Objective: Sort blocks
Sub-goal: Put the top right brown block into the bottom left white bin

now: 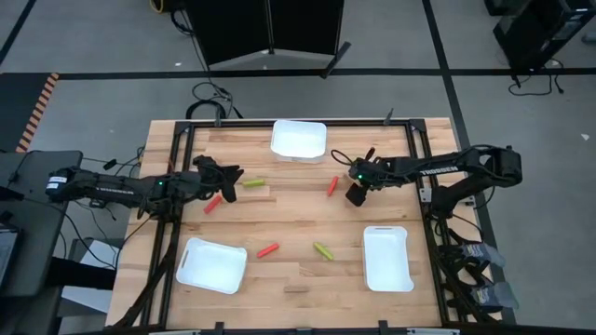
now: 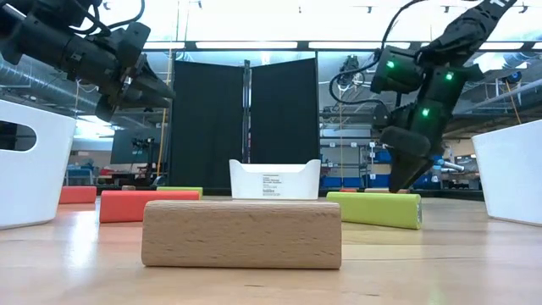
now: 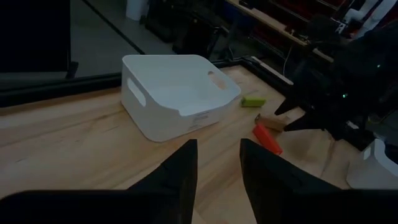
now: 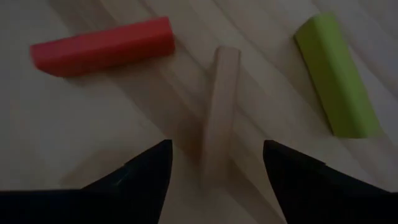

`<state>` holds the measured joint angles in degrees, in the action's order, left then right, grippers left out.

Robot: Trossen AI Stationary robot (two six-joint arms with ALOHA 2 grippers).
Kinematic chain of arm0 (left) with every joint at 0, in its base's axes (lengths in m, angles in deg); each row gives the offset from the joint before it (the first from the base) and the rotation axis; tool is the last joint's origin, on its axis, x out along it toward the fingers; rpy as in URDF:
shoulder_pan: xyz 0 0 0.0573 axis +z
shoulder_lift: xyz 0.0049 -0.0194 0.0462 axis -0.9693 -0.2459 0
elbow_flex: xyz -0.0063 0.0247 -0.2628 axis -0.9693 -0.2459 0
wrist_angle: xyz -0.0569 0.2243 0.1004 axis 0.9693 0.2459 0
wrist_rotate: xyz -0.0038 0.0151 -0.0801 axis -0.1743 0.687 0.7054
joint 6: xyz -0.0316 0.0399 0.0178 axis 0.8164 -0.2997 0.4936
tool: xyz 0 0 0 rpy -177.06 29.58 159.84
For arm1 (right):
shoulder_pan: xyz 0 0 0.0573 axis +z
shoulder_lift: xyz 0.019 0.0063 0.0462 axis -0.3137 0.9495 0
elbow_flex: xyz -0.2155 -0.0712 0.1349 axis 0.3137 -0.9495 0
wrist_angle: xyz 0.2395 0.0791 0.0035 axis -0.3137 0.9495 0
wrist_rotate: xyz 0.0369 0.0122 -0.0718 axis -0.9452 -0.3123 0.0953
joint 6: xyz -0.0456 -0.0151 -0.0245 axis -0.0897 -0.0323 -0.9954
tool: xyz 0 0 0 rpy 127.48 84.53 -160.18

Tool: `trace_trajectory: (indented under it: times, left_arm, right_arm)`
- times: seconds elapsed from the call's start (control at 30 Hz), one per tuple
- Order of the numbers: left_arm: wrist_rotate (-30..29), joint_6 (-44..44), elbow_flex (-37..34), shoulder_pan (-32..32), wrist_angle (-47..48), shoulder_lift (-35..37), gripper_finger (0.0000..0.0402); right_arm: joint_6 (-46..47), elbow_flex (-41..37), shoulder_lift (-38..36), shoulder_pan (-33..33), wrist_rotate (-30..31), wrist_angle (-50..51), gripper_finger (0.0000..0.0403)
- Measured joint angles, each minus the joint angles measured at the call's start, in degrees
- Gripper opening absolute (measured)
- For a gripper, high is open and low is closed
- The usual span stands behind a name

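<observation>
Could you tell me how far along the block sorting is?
Nothing looks sorted: the white rectangular trays appear empty. The right end effector hovers open over a tan oblong wooden block; the left end effector waits open farther left. Red oblong blocks and yellow-green oblong blocks lie loose.

A tan block (image 4: 219,109) lies on the table (image 4: 93,124) between the parted fingers of the right gripper (image 4: 214,171), just ahead of their tips. A second block (image 4: 102,46) lies off one side of the gripper, a third (image 4: 336,78) off the other, all three apart
</observation>
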<state>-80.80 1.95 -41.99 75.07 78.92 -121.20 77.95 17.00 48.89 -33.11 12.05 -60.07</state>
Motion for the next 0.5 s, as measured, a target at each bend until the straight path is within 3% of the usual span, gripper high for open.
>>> trace_trajectory:
  times: [0.5]
  left_arm:
    - [-0.2, 0.01, 0.0, 0.0, -1.61, 0.02, 0.0129]
  right_arm:
    - [0.1, -5.29, 0.05, 0.01, 1.89, -7.83, 0.0191]
